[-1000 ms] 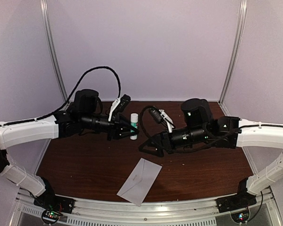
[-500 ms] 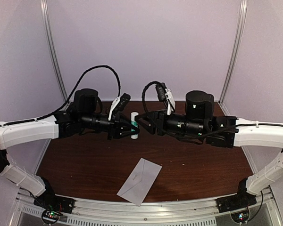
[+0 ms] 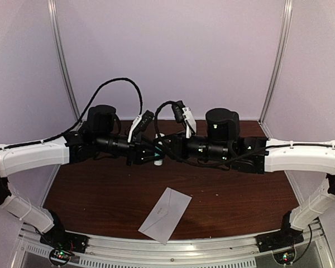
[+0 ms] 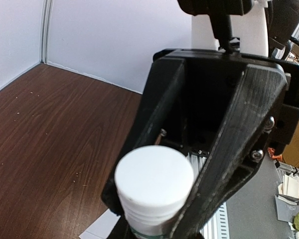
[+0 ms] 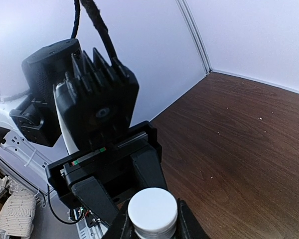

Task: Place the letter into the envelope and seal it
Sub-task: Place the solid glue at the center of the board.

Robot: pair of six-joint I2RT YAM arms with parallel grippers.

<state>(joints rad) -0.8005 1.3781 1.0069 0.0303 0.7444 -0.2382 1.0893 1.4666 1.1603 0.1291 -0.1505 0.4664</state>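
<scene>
Arms reach in from both sides and meet over the middle of the brown desk (image 3: 100,190), up in the air. The left hand (image 3: 151,152) and the right hand (image 3: 166,149) point at each other, tip to tip. Between them is a glue stick (image 4: 154,177). It stands upright, with a round white cap on top and a bit of green lower down.

The left hand is pinching the glue stick from its side. The right hand comes from the other side, and its two black fingers (image 4: 139,144) press on the white cap, one on each side. Both wrist views show the flat white top of the cap with dark fingers tight against it.

The envelope (image 3: 165,215) lies flat on the desk, well below the two hands and not touching them. It is near the front edge, about in the middle between the two arm bases. It is pale grey, turned at a slant, and a thin V line shows on its top face. Its nearest corner reaches the front edge of the desk
</scene>
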